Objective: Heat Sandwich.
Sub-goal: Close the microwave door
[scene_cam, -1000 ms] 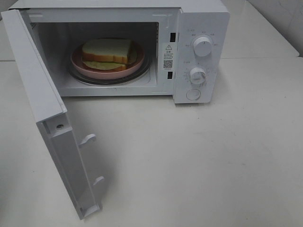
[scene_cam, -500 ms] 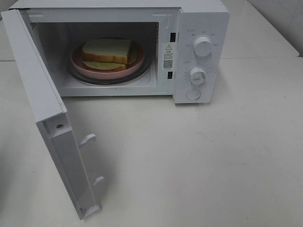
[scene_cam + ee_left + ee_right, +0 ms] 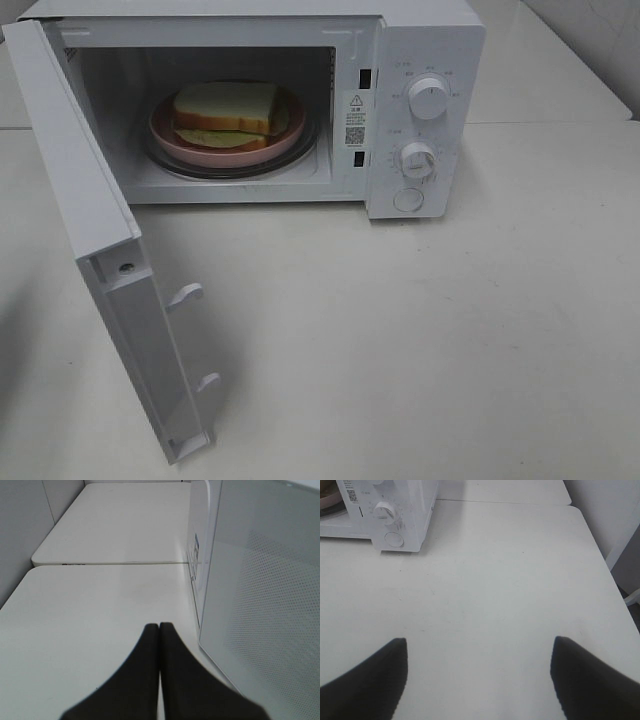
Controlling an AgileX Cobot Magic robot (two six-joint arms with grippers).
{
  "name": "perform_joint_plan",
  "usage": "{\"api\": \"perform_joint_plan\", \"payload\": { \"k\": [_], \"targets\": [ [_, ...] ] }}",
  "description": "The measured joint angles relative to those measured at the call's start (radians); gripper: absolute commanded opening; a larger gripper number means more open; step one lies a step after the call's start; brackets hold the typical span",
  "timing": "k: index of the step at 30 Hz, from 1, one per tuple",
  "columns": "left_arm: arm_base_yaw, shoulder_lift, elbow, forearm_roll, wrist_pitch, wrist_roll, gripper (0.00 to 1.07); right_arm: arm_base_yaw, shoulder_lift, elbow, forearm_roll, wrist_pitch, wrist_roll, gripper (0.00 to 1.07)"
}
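The microwave (image 3: 425,40) is white all over, knobs (image 3: 428,98) and door (image 3: 270,605) included. The door's window carries a fine grey dot grid. A white sticker (image 3: 355,120) on the front bears black print and a square code. The sandwich (image 3: 225,105) has white bread, tan crust and pale green filling. The plate (image 3: 215,155) is pink. The table (image 3: 420,350) is off-white. The left gripper (image 3: 159,630) and right gripper (image 3: 480,642) are matte black.

No words legible. Microwave (image 3: 425,60) front frame carries a small sticker (image 3: 355,118) w/ warning triangle + QR code; print too small to read. Tiny marks ring upper dial (image 3: 428,98) and lower dial (image 3: 417,160), illegible. Side label (image 3: 196,545): blurred.
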Motion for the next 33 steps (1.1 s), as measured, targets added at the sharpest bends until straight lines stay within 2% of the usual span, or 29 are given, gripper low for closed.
{"api": "perform_joint_plan", "payload": {
  "k": [4,7,8,9,12,17,20,26,29,30,33],
  "targets": [
    [0.000,0.051,-0.005,0.016,-0.028,-0.031,0.00,0.000,0.000,0.000,0.000,0.000,0.000,0.76],
    [0.000,0.111,-0.032,0.112,-0.056,-0.072,0.00,0.000,0.000,0.000,0.000,0.000,0.000,0.76],
    [0.000,0.145,-0.050,0.172,-0.082,-0.101,0.00,0.000,0.000,0.000,0.000,0.000,0.000,0.76],
    [0.000,0.145,-0.050,0.172,-0.082,-0.101,0.00,0.000,0.000,0.000,0.000,0.000,0.000,0.76],
    [-0.034,0.205,-0.085,0.246,-0.104,-0.161,0.00,0.000,0.000,0.000,0.000,0.000,0.000,0.76],
    [-0.086,0.243,-0.105,0.281,-0.118,-0.164,0.00,0.000,0.000,0.000,0.000,0.000,0.000,0.76],
    [-0.162,0.286,-0.136,0.296,-0.121,-0.150,0.00,0.000,0.000,0.000,0.000,0.000,0.000,0.76],
    [-0.252,0.345,-0.189,0.272,-0.119,-0.144,0.00,0.000,0.000,0.000,0.000,0.000,0.000,0.76],
    [-0.327,0.373,-0.237,0.273,-0.123,-0.135,0.00,0.000,0.000,0.000,0.000,0.000,0.000,0.76],
    [-0.327,0.373,-0.237,0.273,-0.123,-0.135,0.00,0.000,0.000,0.000,0.000,0.000,0.000,0.76],
    [-0.388,0.401,-0.279,0.229,-0.124,-0.134,0.00,0.000,0.000,0.000,0.000,0.000,0.000,0.76]
  ]
}}
